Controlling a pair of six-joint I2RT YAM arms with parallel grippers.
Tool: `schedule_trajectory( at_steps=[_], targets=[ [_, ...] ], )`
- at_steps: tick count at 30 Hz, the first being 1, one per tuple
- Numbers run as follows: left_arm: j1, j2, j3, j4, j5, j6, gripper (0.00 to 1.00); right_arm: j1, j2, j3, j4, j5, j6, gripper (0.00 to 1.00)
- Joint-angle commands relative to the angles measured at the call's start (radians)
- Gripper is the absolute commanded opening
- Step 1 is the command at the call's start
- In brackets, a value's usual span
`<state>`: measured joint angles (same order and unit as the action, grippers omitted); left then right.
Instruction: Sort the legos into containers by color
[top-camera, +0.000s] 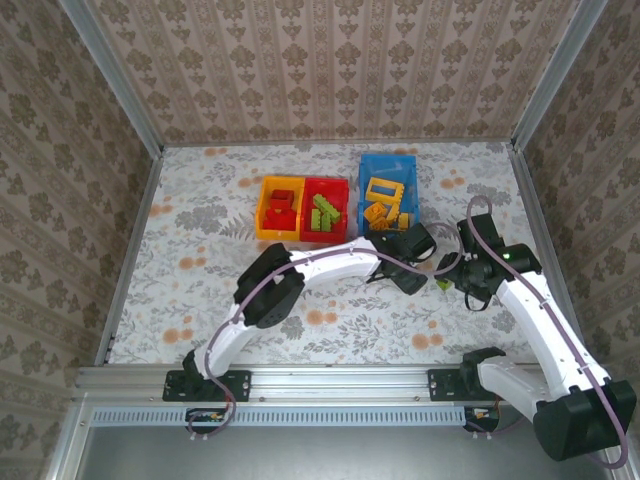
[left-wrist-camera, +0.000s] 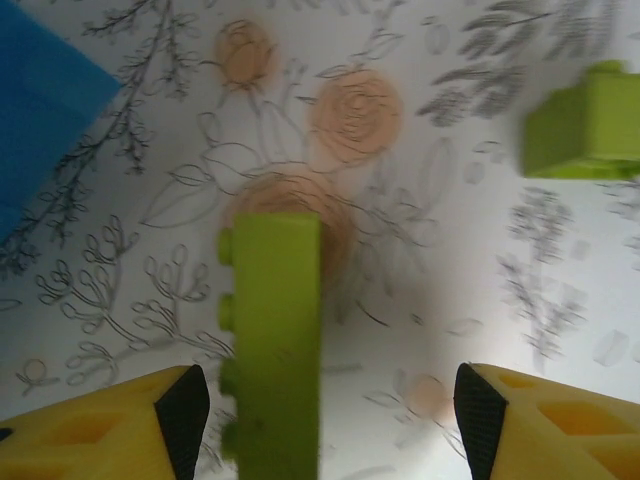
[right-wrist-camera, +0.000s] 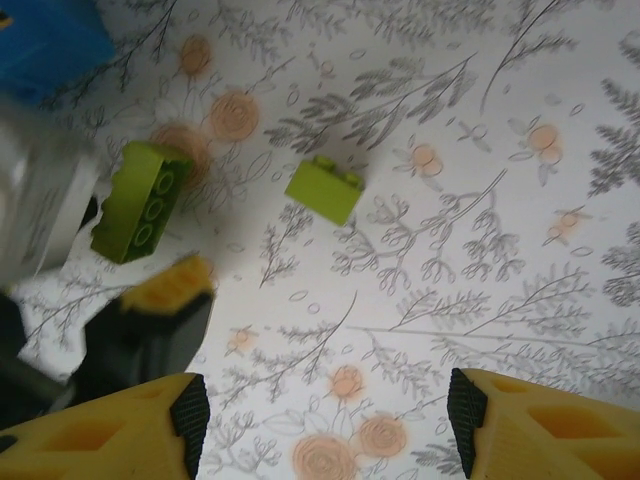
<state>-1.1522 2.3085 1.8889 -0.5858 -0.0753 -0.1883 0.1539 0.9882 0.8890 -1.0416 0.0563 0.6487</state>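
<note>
Left gripper (left-wrist-camera: 332, 415) jaws apart around unclamped long lime brick (left-wrist-camera: 275, 340), right gripper (right-wrist-camera: 328, 415) apart and empty, small lime brick (right-wrist-camera: 323, 190) at its 12 o'clock; both bricks probably bound for red bin (top-camera: 325, 184) at 10 o'clock (already holds greens)

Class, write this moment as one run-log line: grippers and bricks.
left gripper: open, long lime green plastic brick between fingers, ungripped | right gripper: open, empty, facing small lime green plastic brick | both unsorted

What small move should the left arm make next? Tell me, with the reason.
Probably close the left gripper on the long green brick: it lies between the open fingers, with a gap beside it. The red bin holds green bricks, so it likely goes there.
</note>
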Motion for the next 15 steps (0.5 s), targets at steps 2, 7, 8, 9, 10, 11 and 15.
schedule_trajectory(
  at_steps=[2, 7, 8, 9, 10, 11, 15],
  targets=[
    [-0.011, 0.038, 0.062, -0.053, -0.084, 0.019, 0.68, -0.008, -0.015, -0.014, -0.041, -0.104, -0.018, 0.67],
    [-0.011, 0.070, 0.074, -0.048, -0.052, 0.018, 0.56, -0.011, -0.023, -0.021, -0.039, -0.116, -0.023, 0.66],
    [-0.011, 0.073, 0.071, -0.047, -0.048, 0.014, 0.52, -0.012, -0.023, -0.020, -0.037, -0.118, -0.022, 0.66],
    [-0.011, 0.075, 0.069, -0.048, -0.046, 0.012, 0.48, -0.011, -0.023, -0.021, -0.036, -0.120, -0.023, 0.66],
    [-0.011, 0.074, 0.066, -0.049, -0.047, 0.007, 0.44, -0.012, -0.023, -0.022, -0.032, -0.124, -0.021, 0.66],
    [-0.011, 0.070, 0.065, -0.052, -0.046, 0.006, 0.40, -0.011, -0.023, -0.022, -0.029, -0.128, -0.020, 0.66],
    [-0.011, 0.021, 0.040, -0.042, -0.069, -0.001, 0.23, -0.011, -0.028, -0.028, -0.015, -0.143, -0.021, 0.64]
  ],
)
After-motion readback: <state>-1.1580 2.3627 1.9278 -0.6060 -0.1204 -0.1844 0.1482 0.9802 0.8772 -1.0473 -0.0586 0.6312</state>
